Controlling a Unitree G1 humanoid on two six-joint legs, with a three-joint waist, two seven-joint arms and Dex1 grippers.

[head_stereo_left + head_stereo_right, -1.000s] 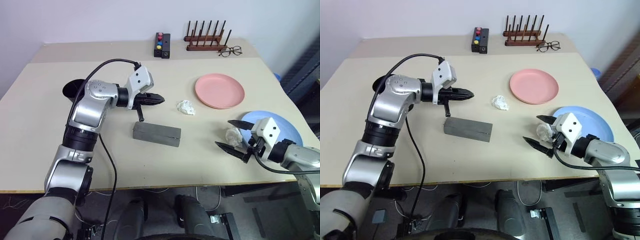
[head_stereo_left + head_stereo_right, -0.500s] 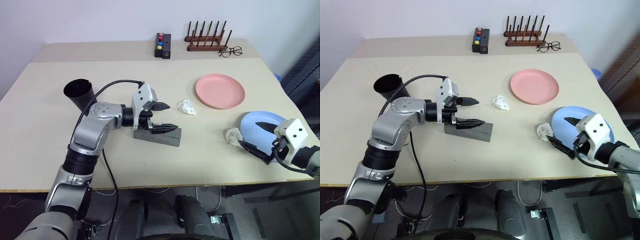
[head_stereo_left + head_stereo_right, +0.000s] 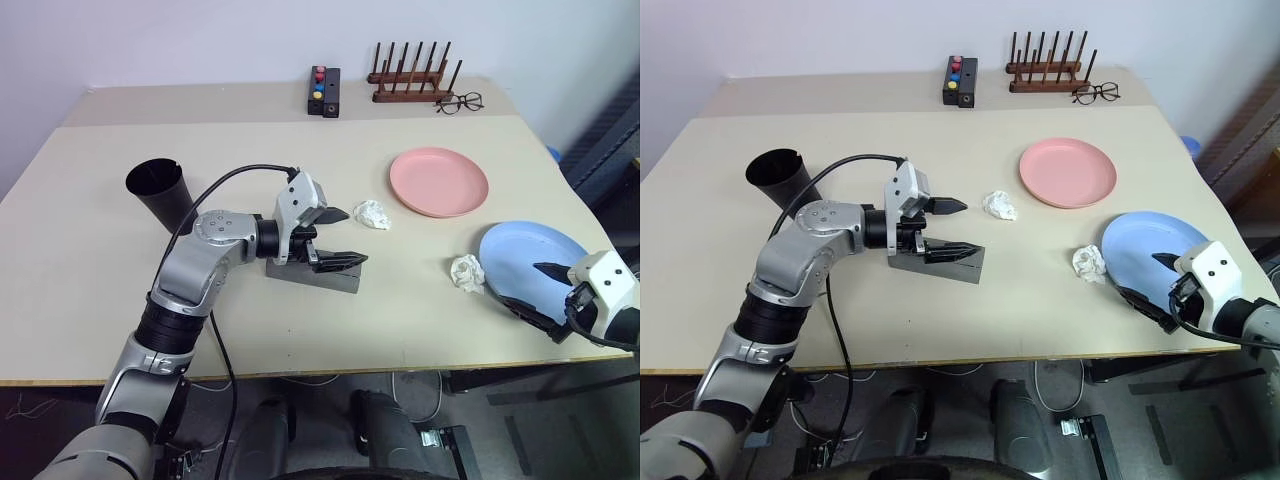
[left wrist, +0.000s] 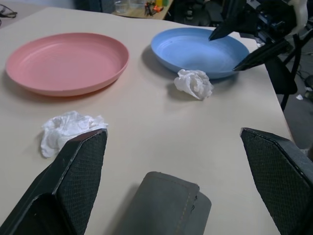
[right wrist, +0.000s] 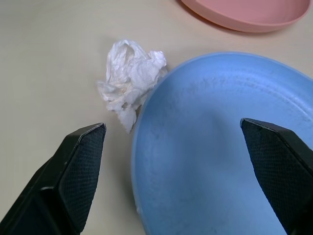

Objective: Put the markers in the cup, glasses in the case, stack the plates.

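Nearest, at the desk's [image 3: 60, 300] front right edge: right gripper [image 3: 541, 292], jaws spread wide and holding nothing, poised over the near rim of the light blue plate [image 3: 530, 258]. Touching that plate's left rim, a crumpled white tissue [image 3: 465, 272]; seen close in the right wrist view too [image 5: 129, 81], between the open black fingers [image 5: 78, 161].

Further in, mid-desk: grey case [image 3: 338, 276], closed, lying flat with its long side across. Over its right half, left gripper [image 3: 340, 237], pointing toward the right, jaws spread, one finger above the lid and the other raised behind it; nothing pinched. In the left wrist view, end of the case [image 4: 168, 205] between the two fingers [image 4: 73, 166]. Contact with the lid not certain.

Just beyond the case, a second crumpled tissue [image 3: 372, 214]. To its right, salmon pink plate [image 3: 439, 181], well apart from the blue one, not stacked.

Off to the left, black cup [image 3: 160, 193], leaning, its mouth turned toward the far left.

At the far edge: small black box with coloured buttons [image 3: 323, 91], a wooden peg rack [image 3: 413, 82], and thin-rimmed clear eyeglasses [image 3: 460, 102] beside the rack.
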